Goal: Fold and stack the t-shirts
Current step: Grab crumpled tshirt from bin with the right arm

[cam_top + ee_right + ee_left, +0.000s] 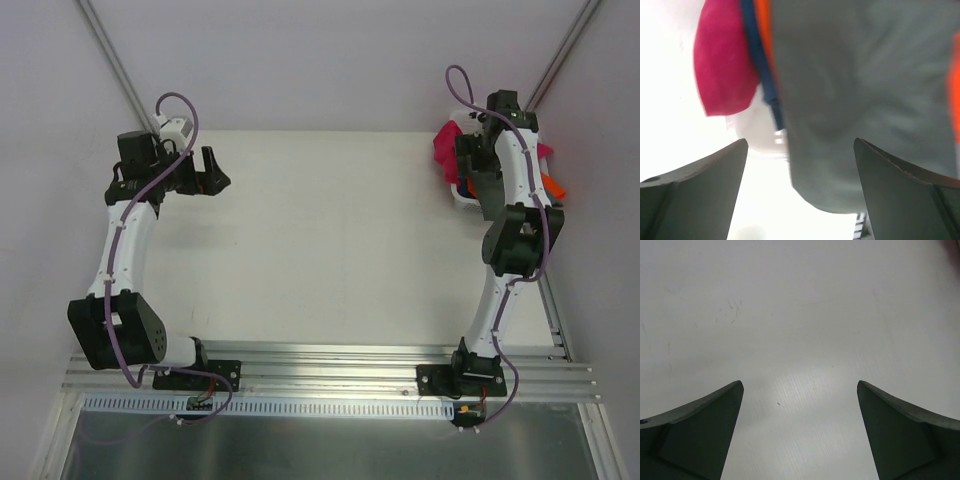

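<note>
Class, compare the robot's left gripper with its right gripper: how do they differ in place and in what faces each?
The left gripper hangs over bare white table; the right gripper is at the laundry basket on the table's right edge. Between the left gripper's jaws only table shows; between the right gripper's, a grey t-shirt. Both are open, gripping nothing.

t-shirts (445, 150) in basket (465, 199), table (330, 230) far-R corner

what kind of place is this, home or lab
Probably a robot lab bench, not a home: left arm and right arm bolted to an aluminium rail, bare white table, t-shirts in a basket.
</note>
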Controlling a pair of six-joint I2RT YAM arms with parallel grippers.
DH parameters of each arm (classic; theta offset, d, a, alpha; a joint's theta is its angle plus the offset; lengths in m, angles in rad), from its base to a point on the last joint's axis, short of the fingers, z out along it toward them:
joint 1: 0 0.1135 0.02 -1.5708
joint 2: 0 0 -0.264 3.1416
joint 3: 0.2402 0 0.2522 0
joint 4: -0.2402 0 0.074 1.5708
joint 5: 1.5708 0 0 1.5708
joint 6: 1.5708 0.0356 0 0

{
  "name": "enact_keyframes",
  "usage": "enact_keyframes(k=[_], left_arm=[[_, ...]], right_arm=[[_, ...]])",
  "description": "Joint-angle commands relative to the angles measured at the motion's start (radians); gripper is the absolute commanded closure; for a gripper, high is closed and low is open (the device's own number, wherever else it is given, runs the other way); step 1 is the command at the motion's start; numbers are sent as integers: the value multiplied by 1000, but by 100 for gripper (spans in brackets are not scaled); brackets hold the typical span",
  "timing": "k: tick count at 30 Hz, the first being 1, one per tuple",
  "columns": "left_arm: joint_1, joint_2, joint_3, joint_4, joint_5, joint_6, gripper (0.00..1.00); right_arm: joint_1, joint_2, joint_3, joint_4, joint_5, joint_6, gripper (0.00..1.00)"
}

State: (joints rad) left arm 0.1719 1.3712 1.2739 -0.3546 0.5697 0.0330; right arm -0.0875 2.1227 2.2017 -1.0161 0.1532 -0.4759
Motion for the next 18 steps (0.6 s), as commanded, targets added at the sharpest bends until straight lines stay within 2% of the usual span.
enact_keyframes(k=[1, 4, 7, 8, 11, 16, 18], left_arm=[[-35, -1, 12, -27, 84, 51, 1], [-34, 55, 7, -43, 67, 68, 1], [-11, 161, 54, -87, 127, -27, 1], [1, 186, 67, -89, 124, -103, 1], [18, 261, 131, -104, 91, -194, 1], [-11, 256, 182, -106, 51, -108, 1], [-15, 256, 196, -107, 64, -102, 1]], right_arm=[[3, 14, -16, -82, -144, -10, 9], [20, 20, -69, -73, -118, -16, 10], [35, -9, -92, -52, -60, -41, 12], [35, -10, -89, -55, -60, -50, 13], [32, -26, -115, -44, -1, -69, 14], [15, -4, -109, -13, 45, -79, 16], [12, 8, -99, -7, 75, -90, 22]])
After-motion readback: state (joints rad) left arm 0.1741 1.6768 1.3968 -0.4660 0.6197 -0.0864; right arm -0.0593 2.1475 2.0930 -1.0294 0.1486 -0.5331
